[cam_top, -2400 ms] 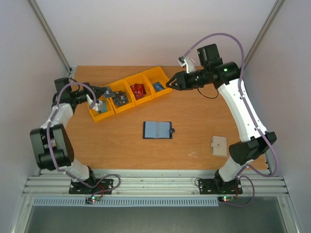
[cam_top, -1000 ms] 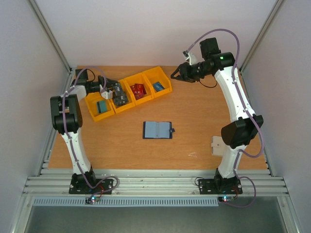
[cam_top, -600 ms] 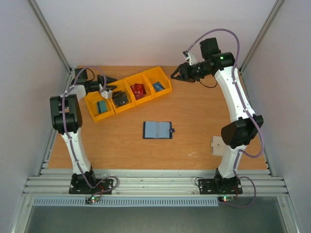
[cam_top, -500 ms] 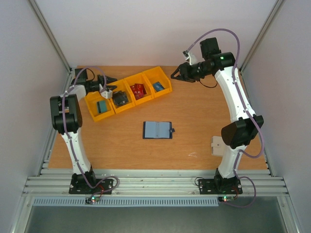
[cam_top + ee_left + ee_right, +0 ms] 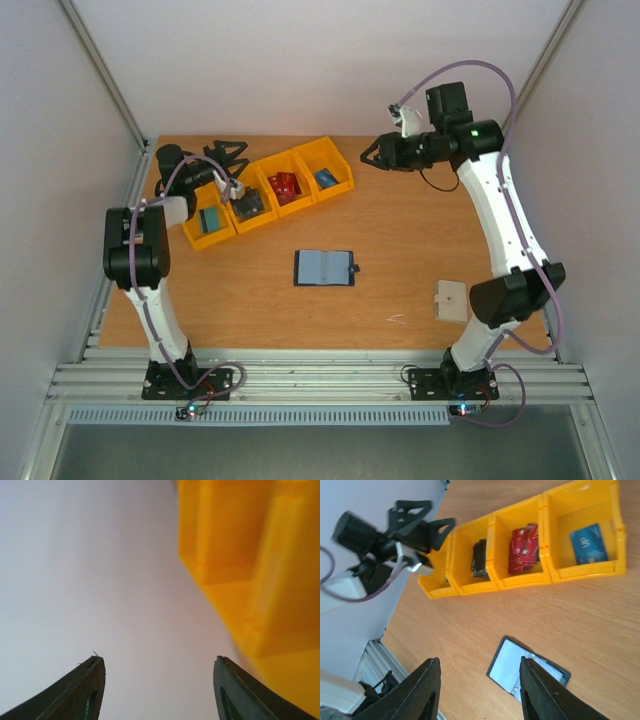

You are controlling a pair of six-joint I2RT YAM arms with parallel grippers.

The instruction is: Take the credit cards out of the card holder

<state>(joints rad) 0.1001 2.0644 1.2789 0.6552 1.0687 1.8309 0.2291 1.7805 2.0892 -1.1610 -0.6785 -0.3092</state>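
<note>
The navy card holder (image 5: 325,268) lies open and flat mid-table, its pale inner pockets up; it also shows in the right wrist view as the card holder (image 5: 512,661). Credit cards lie in the yellow bins (image 5: 268,193): a teal card (image 5: 210,220), dark cards (image 5: 250,205), red cards (image 5: 284,185) and a blue card (image 5: 325,178). My left gripper (image 5: 226,152) hovers open and empty by the far side of the left bins; the left wrist view has the gripper (image 5: 157,662) beside a blurred yellow bin (image 5: 240,555). My right gripper (image 5: 368,155) hangs open and empty, high to the right of the bins.
A beige square pad (image 5: 450,300) lies near the right arm's base. The row of four bins runs diagonally across the far left of the table (image 5: 400,240). White walls and metal struts close in the back and both sides.
The left gripper's jaws have spread wider and it has drawn back from above the bins toward the far edge. The right gripper has shifted slightly to the right.
</note>
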